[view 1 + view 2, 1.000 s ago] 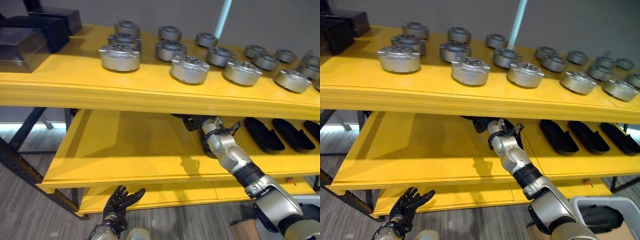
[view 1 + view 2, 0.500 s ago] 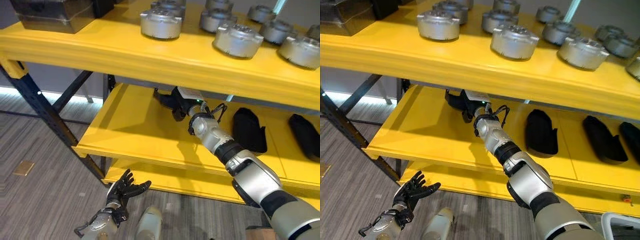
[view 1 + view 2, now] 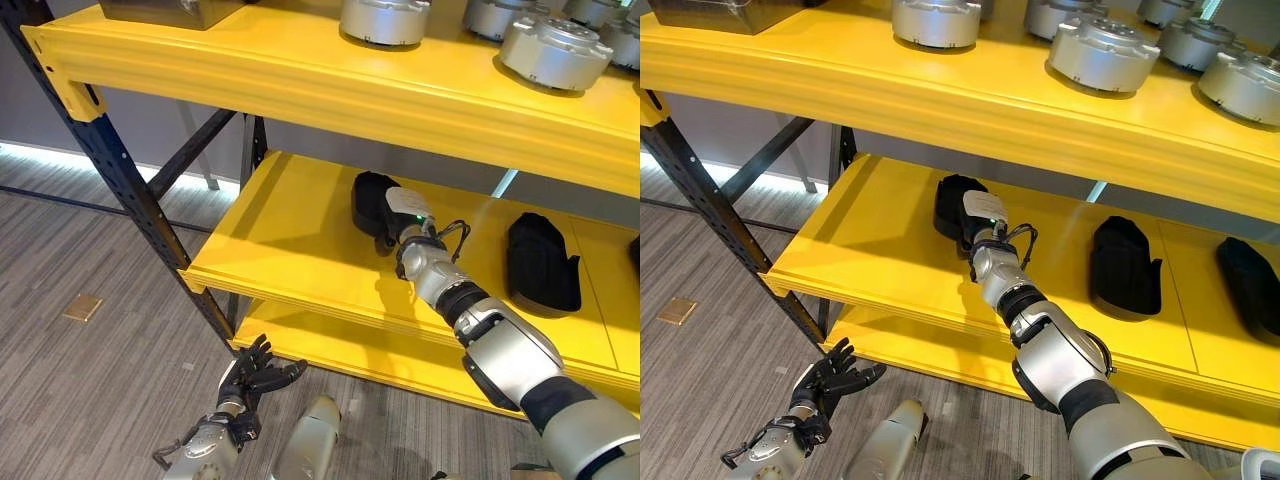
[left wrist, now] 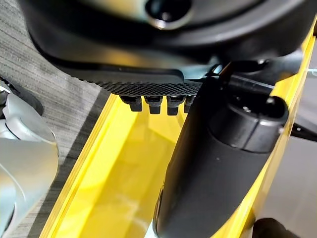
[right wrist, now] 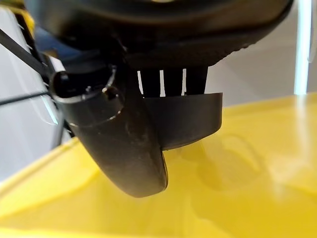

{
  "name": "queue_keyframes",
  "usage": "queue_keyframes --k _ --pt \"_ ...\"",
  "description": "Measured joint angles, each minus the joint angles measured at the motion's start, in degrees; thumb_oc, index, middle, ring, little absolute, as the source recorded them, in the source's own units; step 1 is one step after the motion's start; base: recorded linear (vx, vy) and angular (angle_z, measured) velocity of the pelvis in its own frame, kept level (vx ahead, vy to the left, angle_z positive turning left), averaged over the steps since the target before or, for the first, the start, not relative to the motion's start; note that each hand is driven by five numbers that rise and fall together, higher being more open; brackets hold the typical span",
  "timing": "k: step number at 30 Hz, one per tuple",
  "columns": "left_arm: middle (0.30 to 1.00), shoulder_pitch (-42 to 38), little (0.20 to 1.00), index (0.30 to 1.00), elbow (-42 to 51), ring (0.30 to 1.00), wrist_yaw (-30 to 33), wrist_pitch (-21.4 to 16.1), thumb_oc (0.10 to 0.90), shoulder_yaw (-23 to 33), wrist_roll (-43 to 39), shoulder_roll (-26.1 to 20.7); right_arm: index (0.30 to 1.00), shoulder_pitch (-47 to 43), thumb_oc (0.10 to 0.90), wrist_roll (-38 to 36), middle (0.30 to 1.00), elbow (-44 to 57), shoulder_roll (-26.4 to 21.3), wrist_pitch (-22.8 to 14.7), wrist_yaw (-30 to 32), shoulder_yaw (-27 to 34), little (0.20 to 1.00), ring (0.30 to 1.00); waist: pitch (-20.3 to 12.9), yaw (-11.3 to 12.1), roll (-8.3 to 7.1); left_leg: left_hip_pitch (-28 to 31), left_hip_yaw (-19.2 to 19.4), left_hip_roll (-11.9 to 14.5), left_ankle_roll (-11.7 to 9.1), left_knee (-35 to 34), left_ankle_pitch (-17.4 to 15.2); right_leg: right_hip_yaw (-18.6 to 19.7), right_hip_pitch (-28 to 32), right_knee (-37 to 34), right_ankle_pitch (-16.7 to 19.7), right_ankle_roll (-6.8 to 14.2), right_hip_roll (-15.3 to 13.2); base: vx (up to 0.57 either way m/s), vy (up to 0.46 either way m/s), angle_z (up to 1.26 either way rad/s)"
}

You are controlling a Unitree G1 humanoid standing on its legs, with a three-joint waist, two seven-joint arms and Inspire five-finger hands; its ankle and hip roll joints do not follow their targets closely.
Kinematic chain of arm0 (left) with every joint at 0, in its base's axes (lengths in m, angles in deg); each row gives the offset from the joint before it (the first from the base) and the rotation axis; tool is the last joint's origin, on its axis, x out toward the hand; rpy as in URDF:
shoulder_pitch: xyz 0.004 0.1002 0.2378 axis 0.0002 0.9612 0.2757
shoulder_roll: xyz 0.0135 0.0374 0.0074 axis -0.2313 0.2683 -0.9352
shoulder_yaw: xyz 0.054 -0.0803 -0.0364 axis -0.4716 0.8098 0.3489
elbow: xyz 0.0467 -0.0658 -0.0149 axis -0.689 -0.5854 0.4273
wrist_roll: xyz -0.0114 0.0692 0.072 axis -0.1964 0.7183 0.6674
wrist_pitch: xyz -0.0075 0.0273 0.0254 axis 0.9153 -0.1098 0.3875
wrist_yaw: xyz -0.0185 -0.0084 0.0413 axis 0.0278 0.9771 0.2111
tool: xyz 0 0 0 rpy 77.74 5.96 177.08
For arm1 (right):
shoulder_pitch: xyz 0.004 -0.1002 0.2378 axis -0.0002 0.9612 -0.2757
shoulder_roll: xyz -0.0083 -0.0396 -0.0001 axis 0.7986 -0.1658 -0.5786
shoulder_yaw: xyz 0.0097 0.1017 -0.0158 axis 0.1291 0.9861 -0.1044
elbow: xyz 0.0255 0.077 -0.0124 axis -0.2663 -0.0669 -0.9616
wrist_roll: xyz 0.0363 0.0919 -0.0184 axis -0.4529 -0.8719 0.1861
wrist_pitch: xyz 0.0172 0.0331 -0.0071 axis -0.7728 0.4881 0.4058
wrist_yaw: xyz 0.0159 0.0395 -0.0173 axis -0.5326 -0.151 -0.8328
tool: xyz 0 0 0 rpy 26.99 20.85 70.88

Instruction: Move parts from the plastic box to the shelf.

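**benchrat:** so where are you at with the shelf job?

**me:** Decent way in, I'd say. Biggest picture first: the yellow shelf has its top level lined with silver round parts, and the middle level already has three black parts lying off to my right. I'm on another black part now, held just above the middle level further to the left. My right hand is on it, fingers wrapped over its edge, thumb alongside, so not let go yet.

**benchrat:** and the left?

**me:** Left hand hangs low by the floor, fingers loosely spread, holding nothing. No idea how many are left in the plastic box. My guess: release this one, then go back for more.
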Motion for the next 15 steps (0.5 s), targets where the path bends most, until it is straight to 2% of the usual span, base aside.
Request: queue_keyframes --k 15 --pt "1.000 -0.6 1.000 1.000 0.1 1.000 0.4 -0.2 0.900 -1.5 0.0 0.2 0.300 3.1 0.400 1.0 0.300 -2.7 -2.0 0.1 1.5 0.6 0.300 0.300 1.6 -0.8 0.53 -0.2 0.0 0.1 0.1 0.5 -0.1 0.1 -0.4 0.2 -0.1 -0.1 0.1 0.00 0.000 0.00"
